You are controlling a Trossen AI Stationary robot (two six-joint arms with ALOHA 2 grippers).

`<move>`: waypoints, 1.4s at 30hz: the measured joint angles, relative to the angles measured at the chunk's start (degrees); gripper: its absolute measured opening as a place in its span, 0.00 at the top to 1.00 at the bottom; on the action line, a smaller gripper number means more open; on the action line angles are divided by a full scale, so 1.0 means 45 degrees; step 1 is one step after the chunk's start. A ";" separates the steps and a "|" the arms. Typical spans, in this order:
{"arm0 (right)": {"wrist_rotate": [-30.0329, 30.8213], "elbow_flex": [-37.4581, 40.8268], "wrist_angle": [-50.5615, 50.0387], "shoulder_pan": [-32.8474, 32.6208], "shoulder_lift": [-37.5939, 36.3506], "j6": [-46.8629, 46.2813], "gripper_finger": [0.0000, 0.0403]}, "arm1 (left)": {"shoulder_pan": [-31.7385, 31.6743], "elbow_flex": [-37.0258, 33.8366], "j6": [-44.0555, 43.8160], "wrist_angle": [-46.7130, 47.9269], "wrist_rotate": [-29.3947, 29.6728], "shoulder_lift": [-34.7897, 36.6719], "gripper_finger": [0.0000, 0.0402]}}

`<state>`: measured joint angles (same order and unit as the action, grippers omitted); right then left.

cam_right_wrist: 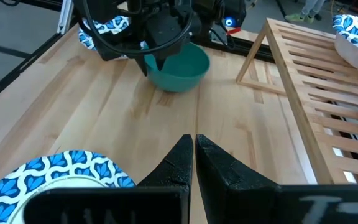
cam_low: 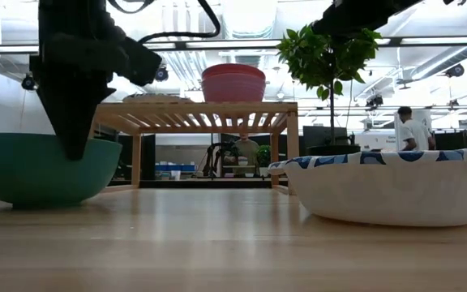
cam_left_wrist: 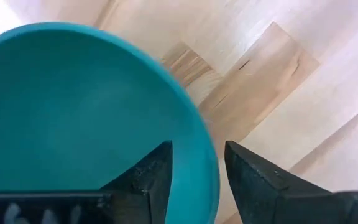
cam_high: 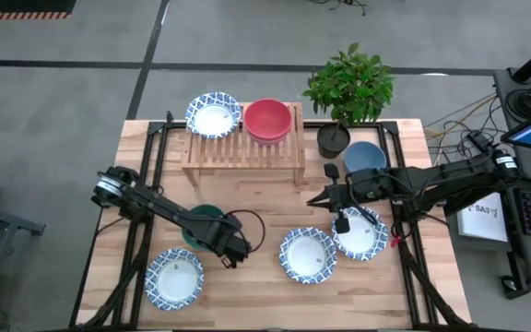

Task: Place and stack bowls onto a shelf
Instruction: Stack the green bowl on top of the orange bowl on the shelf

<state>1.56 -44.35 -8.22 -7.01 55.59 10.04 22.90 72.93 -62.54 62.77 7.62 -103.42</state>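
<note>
The green bowl [cam_high: 201, 221] [cam_low: 31, 166] [cam_right_wrist: 180, 65] rests on its base on the table, left of centre. My left gripper [cam_high: 221, 243] [cam_left_wrist: 197, 180] is open and points down at it, one finger inside the rim [cam_left_wrist: 205, 168] and one outside. My right gripper [cam_high: 342, 221] [cam_right_wrist: 193, 155] is shut and holds nothing, hovering over a patterned bowl [cam_high: 361, 235] [cam_right_wrist: 61, 174]. The shelf [cam_high: 242, 149] [cam_low: 197, 113] carries a patterned bowl [cam_high: 214, 113] and a red bowl [cam_high: 267, 120] [cam_low: 233, 83] on its slatted top.
Two more patterned bowls [cam_high: 175, 277] [cam_high: 307, 255] lie near the table's near edge. A blue bowl [cam_high: 365, 157] and a black plant pot [cam_high: 334, 139] stand right of the shelf. Bare wood lies between the shelf and the near bowls. People show in the room behind.
</note>
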 joint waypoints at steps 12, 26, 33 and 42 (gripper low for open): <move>0.0010 0.0062 -0.0001 0.0000 0.0000 0.0074 0.98 | 0.0024 -0.0323 0.0816 -0.1108 0.0000 0.0000 0.98; 0.0005 0.0062 -0.0011 0.0000 0.0000 0.0290 0.98 | 0.0109 0.3071 0.7365 0.2567 0.1172 0.0009 1.00; -0.0015 0.0062 -0.0113 0.0000 0.0001 0.0499 0.98 | 0.0026 0.5486 1.2126 0.3056 0.3392 0.0014 1.00; -0.0107 0.0062 -0.0474 0.0000 0.0000 0.0603 0.98 | -0.1318 0.8749 1.4985 0.3085 0.5475 0.0029 1.00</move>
<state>1.08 -44.07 -10.36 -7.01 55.59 12.75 16.96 112.30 4.89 76.65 32.25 -103.28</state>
